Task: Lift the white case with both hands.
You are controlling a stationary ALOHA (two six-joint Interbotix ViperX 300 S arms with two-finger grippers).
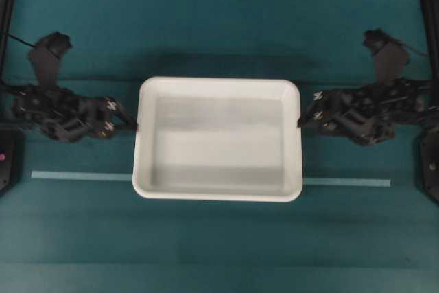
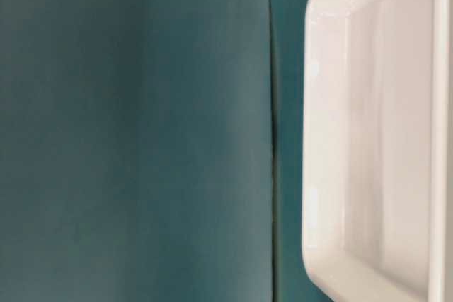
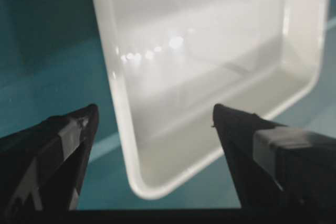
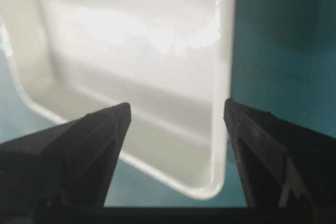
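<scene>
Both pincers, left [image 1: 132, 127] and right [image 1: 302, 119], are spread beside the white case [image 1: 218, 138]; pale tape [image 1: 81, 176] is shown only overhead.

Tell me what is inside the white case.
Nothing shows inside the white case: only its bare glossy floor and walls, in the overhead and both wrist views. What lies beneath it is covered.

The white case [image 1: 219, 138] fills the middle of the teal table [image 1: 219, 252]. Broad bare cloth lies in front and behind it. At each short end a gripper, left [image 1: 129, 123] and right [image 1: 306, 116], crowds the rim.
</scene>
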